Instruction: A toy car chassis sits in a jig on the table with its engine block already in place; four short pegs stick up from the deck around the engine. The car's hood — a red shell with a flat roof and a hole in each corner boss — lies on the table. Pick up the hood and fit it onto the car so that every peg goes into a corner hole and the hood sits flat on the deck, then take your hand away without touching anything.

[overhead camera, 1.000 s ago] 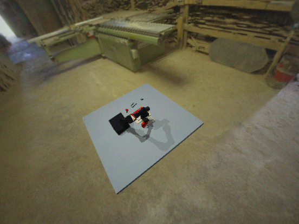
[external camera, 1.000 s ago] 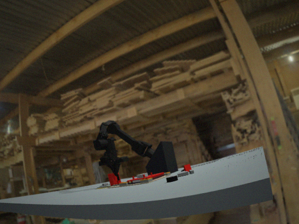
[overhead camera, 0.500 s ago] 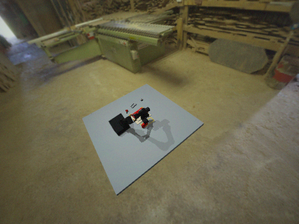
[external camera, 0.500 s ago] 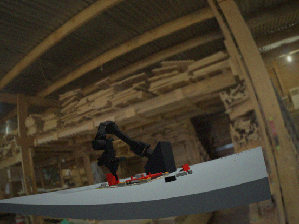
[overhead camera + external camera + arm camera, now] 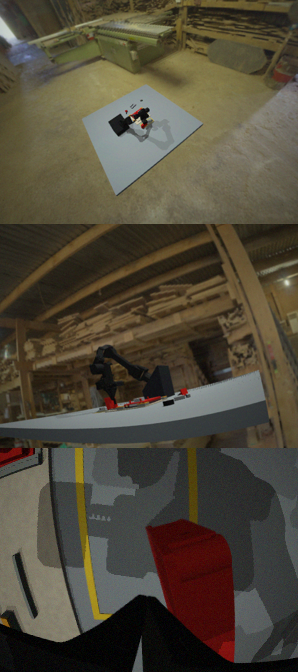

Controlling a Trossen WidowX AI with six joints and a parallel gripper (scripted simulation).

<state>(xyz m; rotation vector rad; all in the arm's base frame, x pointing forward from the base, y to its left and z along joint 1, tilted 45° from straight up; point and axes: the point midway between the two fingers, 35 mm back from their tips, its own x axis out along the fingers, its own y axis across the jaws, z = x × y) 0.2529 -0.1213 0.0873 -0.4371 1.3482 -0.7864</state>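
Note:
The red hood [image 5: 143, 126] [image 5: 109, 403] [image 5: 202, 573] appears to stand up on an edge on the table, not lying flat, beyond the cream board's edge. My gripper [image 5: 116, 403] [image 5: 145, 603] is shut with its fingertips together and nothing seen between them. The tips are low, close beside the hood; the fingers hide its near part in the wrist view, and touching cannot be told. The red chassis [image 5: 136, 112] [image 5: 146, 400] lies low between hood and arm base; only a corner [image 5: 17, 457] shows in the wrist view. Its pegs are too small to make out.
The cream board [image 5: 30, 513] carries thin dark slots or bars. A yellow outline [image 5: 81, 498] marks the table beside it. The black arm base [image 5: 118, 125] [image 5: 162, 382] stands behind the chassis. A black block [image 5: 168, 402], a grey block [image 5: 179, 397] and a red piece [image 5: 183, 391] lie nearby.

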